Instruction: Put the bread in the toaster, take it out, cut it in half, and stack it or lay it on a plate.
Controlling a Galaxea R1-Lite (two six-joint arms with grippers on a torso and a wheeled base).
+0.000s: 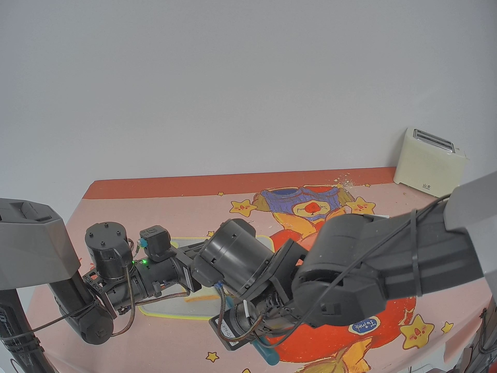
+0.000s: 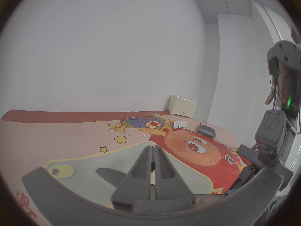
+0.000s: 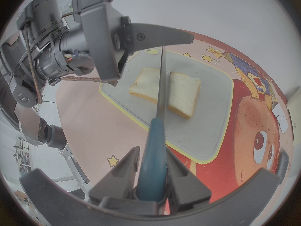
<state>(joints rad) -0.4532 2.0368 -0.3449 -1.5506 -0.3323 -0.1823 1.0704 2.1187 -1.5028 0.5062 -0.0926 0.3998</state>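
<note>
Head view first: both arms are crossed low over the cutting board (image 1: 171,306) in the middle of the table (image 1: 155,203), the teal end of the knife (image 1: 268,355) peeks out beneath the right arm, and the toaster (image 1: 429,161) sits at the far right corner, well apart. Over to the left wrist: the left gripper (image 2: 153,149) is pinched together on nothing, hanging just above the board. Now the right wrist: the right gripper (image 3: 153,154) is clamped on the knife's teal handle, and the blade runs straight across the middle of the bread (image 3: 182,91). The bread lies flat on the board, with the left gripper's tip just beside the blade.
</note>
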